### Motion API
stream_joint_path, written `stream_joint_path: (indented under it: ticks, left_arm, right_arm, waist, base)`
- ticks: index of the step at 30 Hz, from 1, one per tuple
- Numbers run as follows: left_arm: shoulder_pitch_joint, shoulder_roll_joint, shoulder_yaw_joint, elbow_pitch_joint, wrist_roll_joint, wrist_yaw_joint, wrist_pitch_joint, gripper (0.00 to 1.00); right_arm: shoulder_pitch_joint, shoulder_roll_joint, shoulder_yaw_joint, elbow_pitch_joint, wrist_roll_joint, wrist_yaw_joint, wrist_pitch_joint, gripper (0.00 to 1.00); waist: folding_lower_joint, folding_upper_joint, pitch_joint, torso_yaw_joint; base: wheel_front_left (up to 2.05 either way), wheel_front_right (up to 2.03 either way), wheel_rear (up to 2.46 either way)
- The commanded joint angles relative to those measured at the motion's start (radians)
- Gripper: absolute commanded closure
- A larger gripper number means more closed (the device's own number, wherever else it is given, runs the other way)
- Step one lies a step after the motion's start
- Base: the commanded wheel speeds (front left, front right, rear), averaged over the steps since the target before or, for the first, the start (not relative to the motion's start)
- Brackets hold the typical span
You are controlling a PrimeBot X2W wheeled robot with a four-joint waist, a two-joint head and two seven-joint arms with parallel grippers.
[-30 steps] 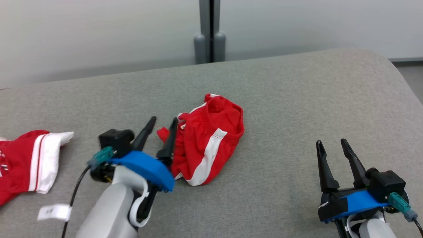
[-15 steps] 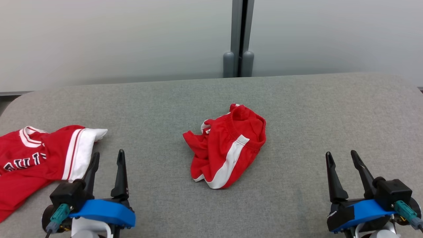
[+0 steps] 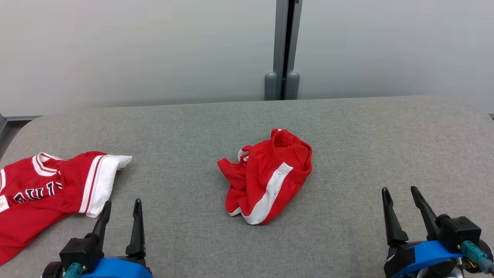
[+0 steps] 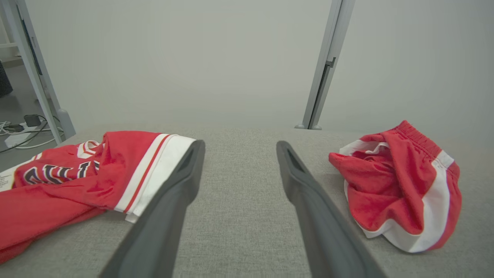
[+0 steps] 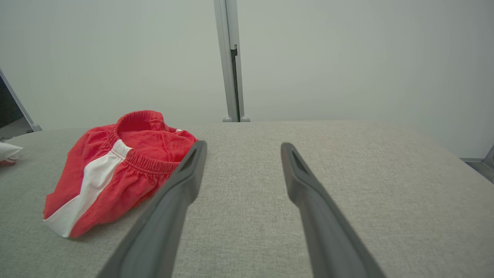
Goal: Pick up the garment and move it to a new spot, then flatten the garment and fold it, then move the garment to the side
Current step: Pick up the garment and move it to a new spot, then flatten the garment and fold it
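The garment [image 3: 46, 185] sits at the far left of the grey worktop [image 3: 347, 127]. It's a red jersey tee, crumpled, partly cut off by the head view's left edge. Black white-outlined lettering shows only in part. There's a small white tag [image 3: 3, 202] right at the edge, and a white sleeve [image 3: 108, 175] w/ red-striped trim points toward mid-worktop. Nothing grips it.

L hand [image 3: 122, 202] is at lower left, near the sleeve's hem, fingers spread & empty. In the left wrist view its left finger [image 4: 170, 200] overlaps the sleeve's edge, but can't tell if they touch.

Mid-worktop: red shorts [image 3: 266, 177] w/ a broad white side stripe, bunched in a heap, elastic waistband on the far side. They're well apart from the garment & from both hands, w/ bare grey fabric btwn.

R hand [image 3: 399, 189] is at lower right, fingers likewise spread w/ nothing btwn them, above bare worktop. In the right wrist view the shorts lie off to the left of its fingers.

Behind the worktop is a pale wall w/ a grey upright post [image 3: 285, 46] approx centre.
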Motion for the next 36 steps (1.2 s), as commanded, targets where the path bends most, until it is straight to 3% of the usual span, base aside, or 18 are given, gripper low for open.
stream_joint_path:
  ticks: [1,24,28,29,36]
  left_arm:
    - [0.011,0.003,-0.004,0.007,0.004,0.004,-0.005,0.00]
    - [-0.036,0.007,-0.019,0.006,-0.033,-0.004,0.039,0.00]
    - [-0.094,0.010,-0.050,-0.023,-0.049,-0.026,0.152,0.00]
    - [-0.157,0.012,-0.087,-0.030,-0.067,-0.064,0.268,0.00]
    - [-0.438,0.021,-0.182,-0.011,-0.145,-0.137,0.594,0.00]
  right_arm:
    - [0.008,-0.004,-0.003,-0.001,0.004,0.000,0.000,0.00]
    - [-0.010,-0.004,0.010,0.014,0.022,0.000,-0.014,0.00]
    - [-0.021,-0.004,0.021,0.007,0.025,0.000,-0.017,0.00]
    - [-0.025,-0.004,0.022,0.003,0.028,0.000,-0.020,0.00]
    - [-0.076,-0.004,0.082,0.015,0.041,0.000,-0.031,0.00]
  waist:
    - [0.0001,0.0000,-0.001,-0.002]
    - [0.0001,0.0000,0.014,-0.018]
    - [0.0001,0.0000,0.037,-0.031]
    - [0.0001,0.0000,0.056,-0.031]
    - [0.0001,0.0000,0.118,-0.081]
  base:
    - [0.00,0.00,0.00]
    - [0.00,0.00,0.00]
    - [0.00,0.00,0.00]
    - [0.00,0.00,0.00]
    - [0.00,0.00,0.00]
